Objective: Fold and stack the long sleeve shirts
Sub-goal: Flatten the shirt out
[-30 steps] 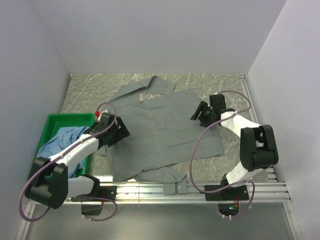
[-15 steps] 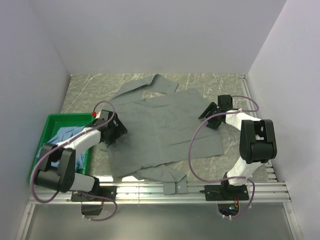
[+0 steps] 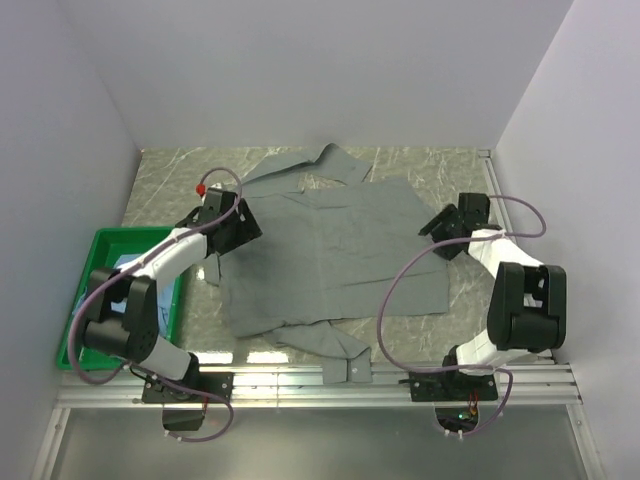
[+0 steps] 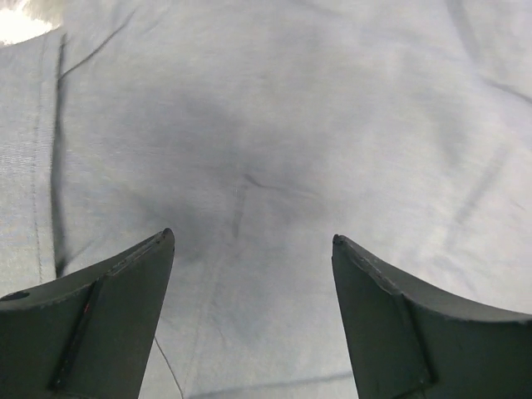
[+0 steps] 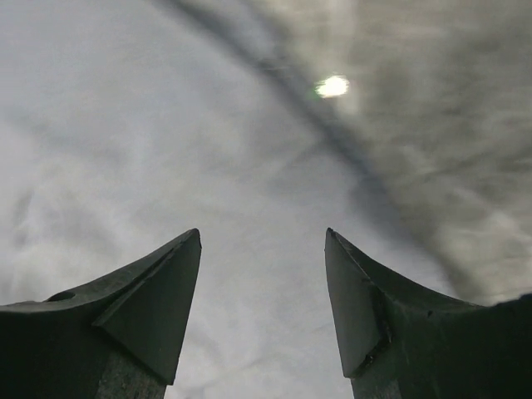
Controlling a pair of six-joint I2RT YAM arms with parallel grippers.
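Two arms are out on the table, one at each flank of the grey-green shirt, which lies spread flat across the middle of the marbled table. One sleeve lies folded toward the far wall, and the other trails off the near hem toward the metal rail.

To the left sits the green bin, and here's the obstruction: the left arm reaches right across that bin and hides most of what lies inside. A purple cable loops from the right arm and crosses in front of the shirt's near right corner.

From above, both wrists are just dark lumps at the cloth's edges, and the fingers can't be read at all. The wrist cameras settle it. On the left gripper the fingers are spread wide with nothing between them, and below is plain shirt cloth with a seam. On the right gripper the fingers are parted too and grip nothing. They hang over pale cloth whose edge runs diagonally, with blurred marble beyond at upper right.
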